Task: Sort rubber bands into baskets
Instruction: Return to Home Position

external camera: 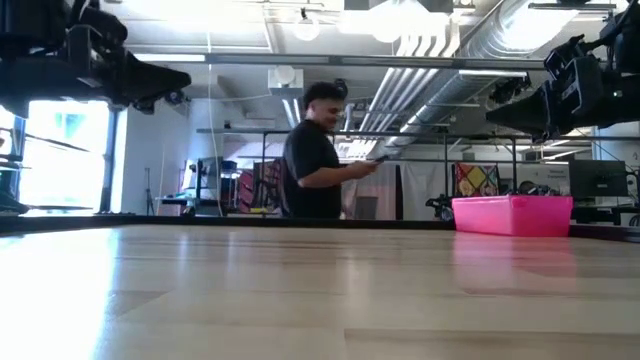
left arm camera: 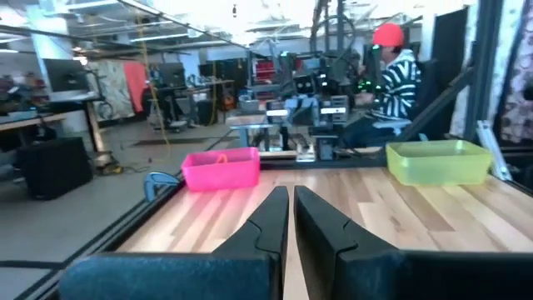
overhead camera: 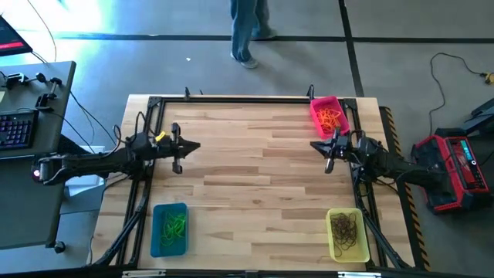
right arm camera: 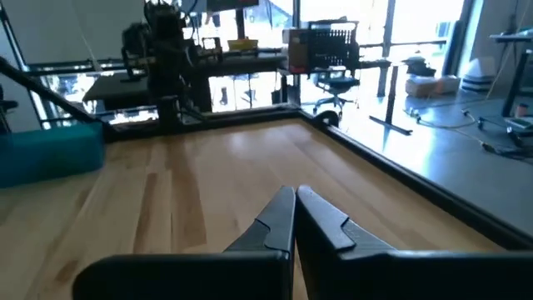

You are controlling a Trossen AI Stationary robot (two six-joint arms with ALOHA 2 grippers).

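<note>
Across the middle of the wooden table [overhead camera: 255, 177]: broad bare planks between the two arms, open room for moving; black frame rail [overhead camera: 231, 98] bounds every edge. From the left edge, left arm [overhead camera: 93, 162]; its left gripper [overhead camera: 194, 146] held above left-centre, fingers pressed together, nothing between them. From the right edge, right arm [overhead camera: 394, 166]; its right gripper [overhead camera: 315, 145] likewise closed and empty, just on the near side of the pink basket [overhead camera: 315, 116]. That basket sits at the far right edge, orange rubber bands [overhead camera: 332, 117] inside. Near right corner: yellow basket [overhead camera: 332, 235], dark rubber bands [overhead camera: 349, 230] inside. Near left: teal basket [overhead camera: 157, 232], green rubber bands [overhead camera: 174, 226] inside. Beyond the far edge: person [overhead camera: 247, 31], cut off above the legs. Band counts too tangled to tell; from the low view the pink wall hides its contents.
</note>
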